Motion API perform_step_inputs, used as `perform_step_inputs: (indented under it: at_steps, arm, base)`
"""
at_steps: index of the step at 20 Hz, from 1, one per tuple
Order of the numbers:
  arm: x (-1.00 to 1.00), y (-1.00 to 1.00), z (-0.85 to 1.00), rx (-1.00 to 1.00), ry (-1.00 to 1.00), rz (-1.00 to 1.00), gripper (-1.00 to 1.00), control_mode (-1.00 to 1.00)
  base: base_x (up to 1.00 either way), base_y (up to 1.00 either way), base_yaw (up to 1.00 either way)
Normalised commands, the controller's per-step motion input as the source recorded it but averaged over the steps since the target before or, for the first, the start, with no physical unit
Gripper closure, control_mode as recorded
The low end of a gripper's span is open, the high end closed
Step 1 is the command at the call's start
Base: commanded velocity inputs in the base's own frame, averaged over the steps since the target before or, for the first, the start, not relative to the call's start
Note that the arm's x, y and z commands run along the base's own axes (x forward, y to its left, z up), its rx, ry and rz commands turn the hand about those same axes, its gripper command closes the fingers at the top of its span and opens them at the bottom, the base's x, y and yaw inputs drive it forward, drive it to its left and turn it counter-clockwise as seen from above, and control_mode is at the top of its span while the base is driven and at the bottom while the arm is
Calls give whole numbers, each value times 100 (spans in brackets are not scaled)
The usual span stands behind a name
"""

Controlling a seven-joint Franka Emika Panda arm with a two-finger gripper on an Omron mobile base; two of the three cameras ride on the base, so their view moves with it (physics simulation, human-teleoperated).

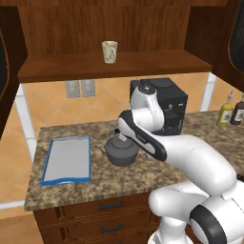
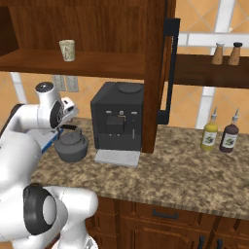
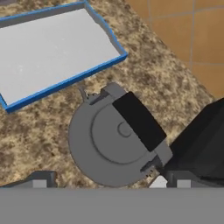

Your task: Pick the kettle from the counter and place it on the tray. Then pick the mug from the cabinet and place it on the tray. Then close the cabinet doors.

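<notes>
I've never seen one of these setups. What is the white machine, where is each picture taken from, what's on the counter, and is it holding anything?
It is a white robot arm in a rendered kitchen. Two cameras ride behind it, left and right; the third looks down from its hand. On the counter sit a grey kettle, a blue-rimmed tray, a black coffee machine and two bottles. A mug stands on the cabinet shelf. The gripper is open above the kettle, holding nothing.
</notes>
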Motion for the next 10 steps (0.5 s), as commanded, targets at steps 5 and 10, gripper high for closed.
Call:
perform_step_inputs:
  at_steps: [5,10]
  arm:
    - [38,3,-11,-5,0,10,-100,-100]
    - [37,4,-32,-10,0,1,-100,-100]
  base:
    - [0,0,0]
    - [0,0,0]
